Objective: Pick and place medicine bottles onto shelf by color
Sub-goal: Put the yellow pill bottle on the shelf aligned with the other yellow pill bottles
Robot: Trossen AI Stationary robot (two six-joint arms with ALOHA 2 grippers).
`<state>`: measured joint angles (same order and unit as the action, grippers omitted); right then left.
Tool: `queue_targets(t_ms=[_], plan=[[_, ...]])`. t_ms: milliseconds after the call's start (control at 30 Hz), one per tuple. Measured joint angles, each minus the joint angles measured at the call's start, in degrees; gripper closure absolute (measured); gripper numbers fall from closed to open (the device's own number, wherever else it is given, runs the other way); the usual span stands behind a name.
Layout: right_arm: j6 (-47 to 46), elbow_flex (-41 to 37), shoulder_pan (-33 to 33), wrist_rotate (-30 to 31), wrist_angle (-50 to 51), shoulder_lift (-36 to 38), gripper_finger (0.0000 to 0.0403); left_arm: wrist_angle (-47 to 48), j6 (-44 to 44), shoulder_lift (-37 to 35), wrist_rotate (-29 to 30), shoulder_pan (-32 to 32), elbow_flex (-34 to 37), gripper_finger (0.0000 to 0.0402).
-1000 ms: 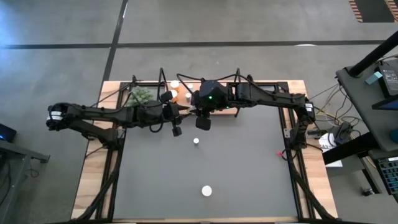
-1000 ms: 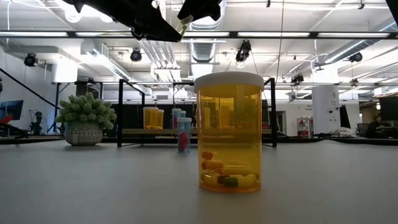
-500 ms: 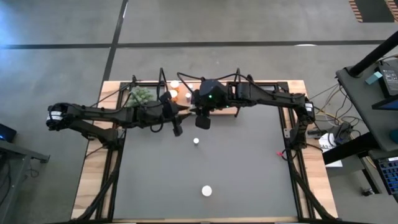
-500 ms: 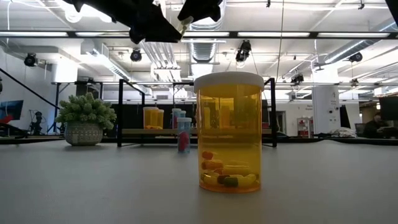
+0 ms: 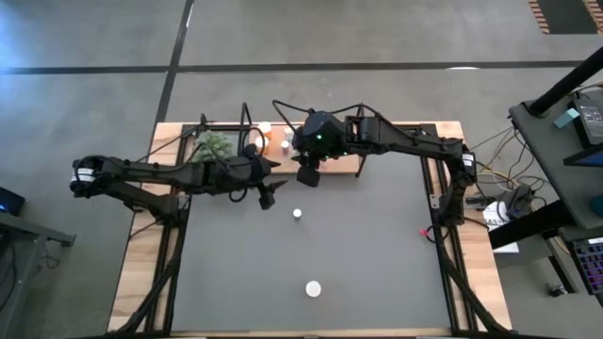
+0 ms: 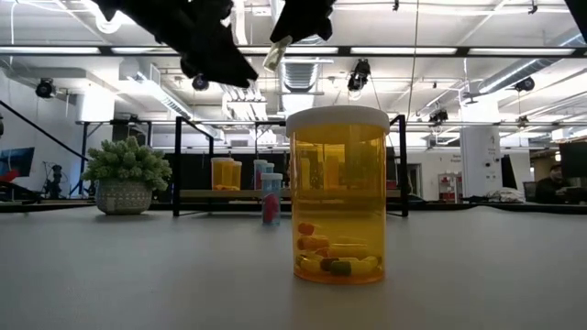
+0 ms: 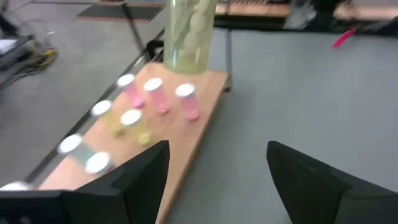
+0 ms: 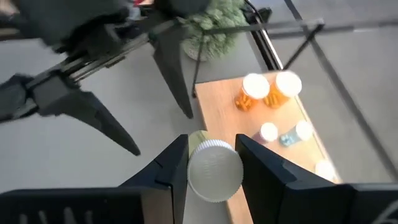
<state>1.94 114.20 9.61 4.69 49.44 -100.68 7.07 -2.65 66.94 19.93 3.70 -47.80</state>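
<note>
Right tool (image 8: 211, 165) was clamped on a yellow-green bottle (image 8: 214, 169), above the shelf's (image 5: 344, 166) near edge; left tool (image 7: 214, 180), fingers apart and empty, hung just beside it. Orange bottles and pink bottles crowded the shelf, a plant beside it. Two bottles (image 5: 297, 214) stood on the tabletop (image 5: 377, 264). Since the earlier frame the left tool had backed away from the handoff and the right had moved toward the shelf.

right hand (image 5: 306, 175) nearer shelf (image 5: 344, 166), left hand (image 5: 267, 193) withdrawn
</note>
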Motion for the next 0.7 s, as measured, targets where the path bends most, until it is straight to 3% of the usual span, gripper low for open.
queue_targets(t_ms=[167, 500, 700], plan=[[-7.62, -0.63, 2.0, 0.02, 1.97, -2.52, 0.0291, 4.58, 0.02, -0.65, 4.49, 0.04, 0.01, 0.0144], [-17.27, -0.97, 4.09, 0.03, 6.03, -8.17, 0.0289, 7.67, 0.03, -4.53, 4.45, 0.04, 0.06, 0.0143], [-17.84, -0.97, 4.8, 0.28, 6.0, -13.04, 0.0286, 7.63, 0.04, -6.78, 4.76, 0.04, 0.06, 0.0143]])
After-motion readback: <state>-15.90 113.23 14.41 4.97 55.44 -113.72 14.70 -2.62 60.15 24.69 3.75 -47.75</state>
